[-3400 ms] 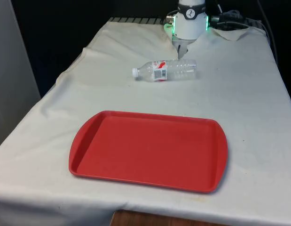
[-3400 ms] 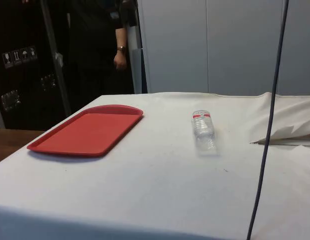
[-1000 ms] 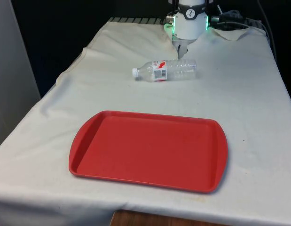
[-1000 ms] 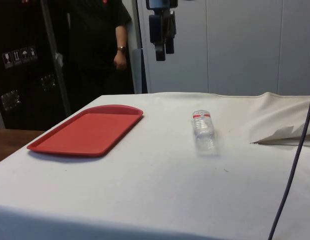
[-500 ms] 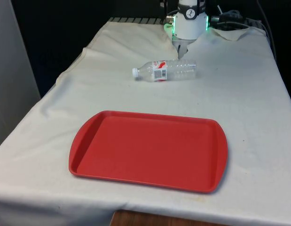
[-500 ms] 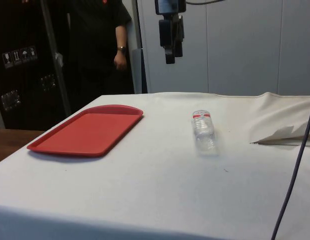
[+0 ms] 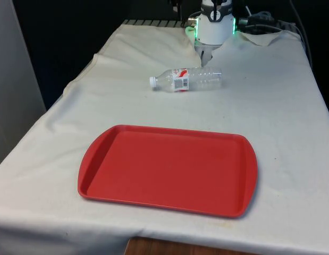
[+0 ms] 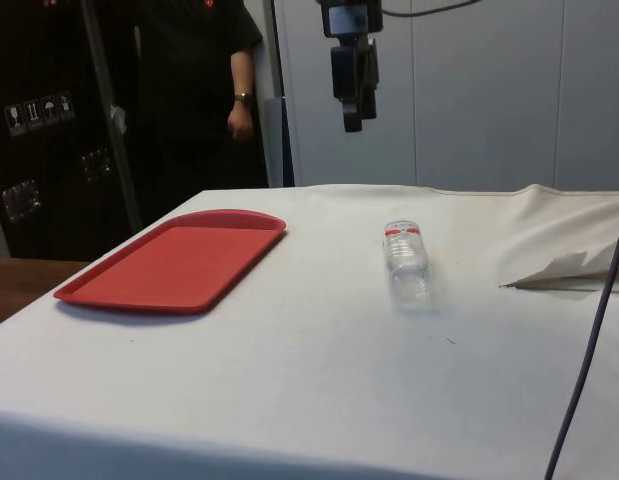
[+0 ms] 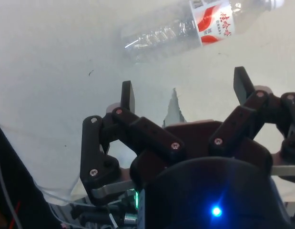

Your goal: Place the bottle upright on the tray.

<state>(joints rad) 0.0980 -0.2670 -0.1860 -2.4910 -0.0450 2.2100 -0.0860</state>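
Tray (image 7: 169, 170): nearest, red, bare, waiting.
Bottle (image 7: 188, 78): lying flat on the cloth beyond the tray, cap toward the front view's left.
Gripper (image 8: 353, 125): high above, fingers spread, empty.
Approach: descend squarely, straddling the bottle's ribbed body.

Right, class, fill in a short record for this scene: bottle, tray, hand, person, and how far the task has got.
bottle: clear plastic bottle with a red-and-white label, lying on its side on the white cloth
tray: red tray, nothing on it
hand: black hand above the table, fingers open, holding nothing
person: stands behind the tray's far end
task: bottle not yet grasped
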